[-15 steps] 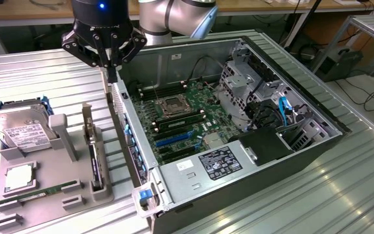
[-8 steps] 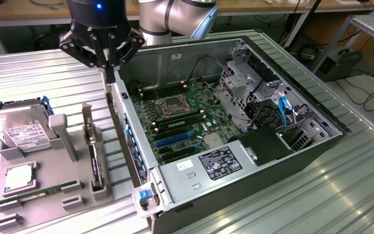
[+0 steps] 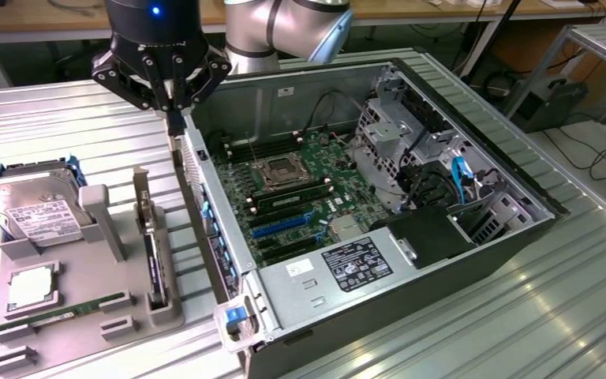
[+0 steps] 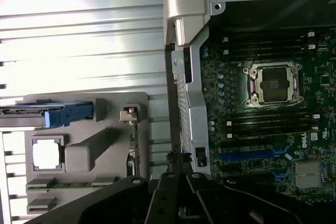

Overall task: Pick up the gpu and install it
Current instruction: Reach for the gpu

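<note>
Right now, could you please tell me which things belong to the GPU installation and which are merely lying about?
In the job: gpu, upright in the grey tray; open computer case; end effector, shut.
Lying about: hard drive; processor chip; RAM stick.

One ribbed metal table [image 3: 72,118] is carrying one open computer case [image 3: 514,237] and one grey parts holder [image 3: 103,221]. The case is housing one motherboard [image 3: 319,185], one CPU socket [image 3: 282,170] and one power supply [image 3: 356,264]. The holder is bearing one hard drive [image 3: 35,213], one processor chip [image 3: 31,288], one RAM stick [image 3: 66,310] and one gpu [image 3: 154,260]. One gripper [image 3: 174,118] is hovering overhead.
</note>
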`<action>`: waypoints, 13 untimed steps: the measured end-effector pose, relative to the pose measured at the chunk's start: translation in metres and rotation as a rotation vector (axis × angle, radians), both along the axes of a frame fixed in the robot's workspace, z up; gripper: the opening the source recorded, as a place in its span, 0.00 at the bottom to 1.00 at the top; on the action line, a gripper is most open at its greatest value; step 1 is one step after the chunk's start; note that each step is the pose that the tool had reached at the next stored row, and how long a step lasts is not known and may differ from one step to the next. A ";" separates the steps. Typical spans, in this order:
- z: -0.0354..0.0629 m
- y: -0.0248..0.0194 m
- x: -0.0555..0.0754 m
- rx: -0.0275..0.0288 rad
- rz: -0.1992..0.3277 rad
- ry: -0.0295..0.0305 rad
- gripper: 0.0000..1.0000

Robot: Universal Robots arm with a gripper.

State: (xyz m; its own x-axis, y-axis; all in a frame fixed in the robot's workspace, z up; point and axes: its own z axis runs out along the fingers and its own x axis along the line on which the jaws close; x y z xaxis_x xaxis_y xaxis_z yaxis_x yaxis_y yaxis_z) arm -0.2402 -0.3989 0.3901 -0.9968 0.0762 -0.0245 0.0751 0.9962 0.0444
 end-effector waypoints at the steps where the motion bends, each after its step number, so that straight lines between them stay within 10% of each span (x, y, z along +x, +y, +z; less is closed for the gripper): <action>1: 0.0000 0.0000 0.000 -0.0001 0.000 0.0001 0.11; 13: -0.0006 0.0000 -0.005 0.0000 0.000 0.0001 0.11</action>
